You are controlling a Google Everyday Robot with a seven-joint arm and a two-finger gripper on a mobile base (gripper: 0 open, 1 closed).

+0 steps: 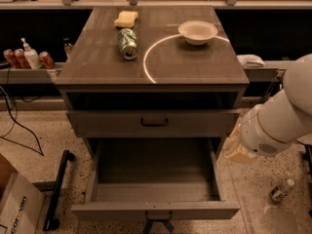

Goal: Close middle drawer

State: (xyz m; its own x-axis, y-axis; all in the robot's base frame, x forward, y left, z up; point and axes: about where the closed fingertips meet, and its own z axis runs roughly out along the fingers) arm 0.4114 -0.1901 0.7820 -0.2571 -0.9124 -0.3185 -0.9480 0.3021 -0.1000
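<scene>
**Fig. 1.** Middle drawer (155,179) pulled far out beneath the upper drawer (195,123): a deep, bare, grey-brown wooden box with a flat matte front and a small dark bar handle (158,215). The end effector (238,151), cream and rounded, hangs low just beside the drawer's right wall (from where I stand I cannot tell whether it is apart or together). Likely risks:
- An off-centre push could rack the drawer on its runners.
- The bulky white arm (282,121) could clip the cabinet's corner.
- A hard shove might roll the dented can (128,43) lying on the glossy surface (195,67).
</scene>
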